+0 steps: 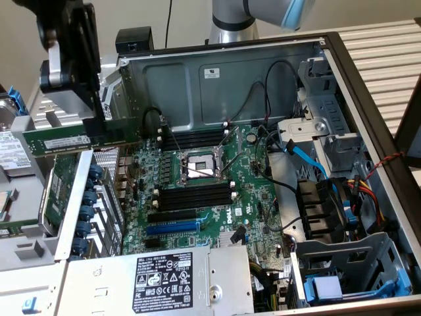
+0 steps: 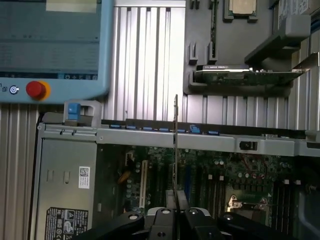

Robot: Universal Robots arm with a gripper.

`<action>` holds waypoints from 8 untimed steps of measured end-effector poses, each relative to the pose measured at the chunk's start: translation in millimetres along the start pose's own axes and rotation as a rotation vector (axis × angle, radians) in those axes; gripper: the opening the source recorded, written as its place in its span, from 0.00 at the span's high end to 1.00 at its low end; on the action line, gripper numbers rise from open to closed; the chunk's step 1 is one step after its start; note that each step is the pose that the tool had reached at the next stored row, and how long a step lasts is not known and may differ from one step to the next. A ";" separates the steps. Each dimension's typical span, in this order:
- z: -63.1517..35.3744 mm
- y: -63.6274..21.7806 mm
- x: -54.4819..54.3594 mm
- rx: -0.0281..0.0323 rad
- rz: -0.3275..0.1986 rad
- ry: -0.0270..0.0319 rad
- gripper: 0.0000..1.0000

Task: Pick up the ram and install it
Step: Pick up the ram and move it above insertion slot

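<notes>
As the hand (image 1: 99, 122) clamps it, ram (image 1: 66, 139) level, just beneath

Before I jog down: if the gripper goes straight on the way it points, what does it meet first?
Probably the case's rail with blue clips: the ram that the gripper holds crosses above it. Depth is unclear.
</notes>
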State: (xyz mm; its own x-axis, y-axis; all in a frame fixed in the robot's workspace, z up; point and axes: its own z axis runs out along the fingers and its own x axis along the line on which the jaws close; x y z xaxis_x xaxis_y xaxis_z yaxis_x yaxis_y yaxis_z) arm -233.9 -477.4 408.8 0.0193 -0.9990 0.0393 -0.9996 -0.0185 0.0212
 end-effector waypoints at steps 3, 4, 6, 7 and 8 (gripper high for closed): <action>-0.3 -10.0 -2.0 0.0004 0.000 0.0059 0.87; -0.4 -13.3 -3.4 0.0003 0.000 0.0073 0.87; -0.7 -20.0 -6.1 0.0002 0.000 0.0103 0.87; -0.8 -23.2 -7.5 0.0002 0.000 0.0118 0.87; -0.9 -26.7 -8.9 0.0002 0.000 0.0136 0.87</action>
State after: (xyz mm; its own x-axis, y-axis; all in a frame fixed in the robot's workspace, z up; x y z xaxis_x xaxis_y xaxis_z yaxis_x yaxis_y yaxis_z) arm -207.4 -467.9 408.8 0.0193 -0.9984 0.0529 -0.9996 -0.0182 0.0210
